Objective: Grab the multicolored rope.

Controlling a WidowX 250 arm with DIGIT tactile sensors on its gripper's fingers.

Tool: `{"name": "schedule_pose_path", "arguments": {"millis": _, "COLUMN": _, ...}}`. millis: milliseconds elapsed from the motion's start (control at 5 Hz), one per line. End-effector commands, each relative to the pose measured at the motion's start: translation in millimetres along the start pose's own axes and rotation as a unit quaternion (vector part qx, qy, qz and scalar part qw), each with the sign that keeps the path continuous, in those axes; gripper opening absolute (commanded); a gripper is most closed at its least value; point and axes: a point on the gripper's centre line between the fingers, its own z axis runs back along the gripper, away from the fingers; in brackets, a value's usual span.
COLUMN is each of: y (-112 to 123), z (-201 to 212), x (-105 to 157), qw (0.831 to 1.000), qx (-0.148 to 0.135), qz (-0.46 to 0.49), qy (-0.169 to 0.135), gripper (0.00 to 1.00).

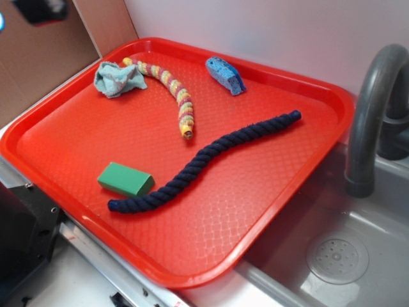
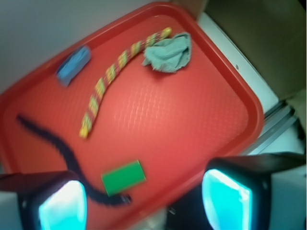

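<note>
The multicolored rope, banded yellow, pink and pale green, lies curved at the back of the red tray. In the wrist view the rope runs diagonally across the tray's far part. My gripper is open and empty, high above the tray's near edge, far from the rope. Its two cyan pads stand wide apart at the bottom of the wrist view. The gripper only just shows in the exterior view.
A long navy rope crosses the tray's middle. A green block lies by its near end. A teal cloth touches the multicolored rope's far end. A blue sponge lies at the back. A grey faucet and sink stand right.
</note>
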Motion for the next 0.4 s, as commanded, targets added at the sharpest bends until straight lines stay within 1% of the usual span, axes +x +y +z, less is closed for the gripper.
{"name": "schedule_pose_path", "arguments": {"millis": 0, "y": -34.1, "z": -59.7, "x": 50.6, "qw": 0.989, "qx": 0.021, "qz": 0.143, "qy": -0.04, "gripper": 1.0}}
{"name": "schedule_pose_path", "arguments": {"millis": 200, "y": -39.8, "z": -81.6, "x": 69.1, "qw": 0.981, "qx": 0.038, "qz": 0.182, "qy": -0.05, "gripper": 1.0}}
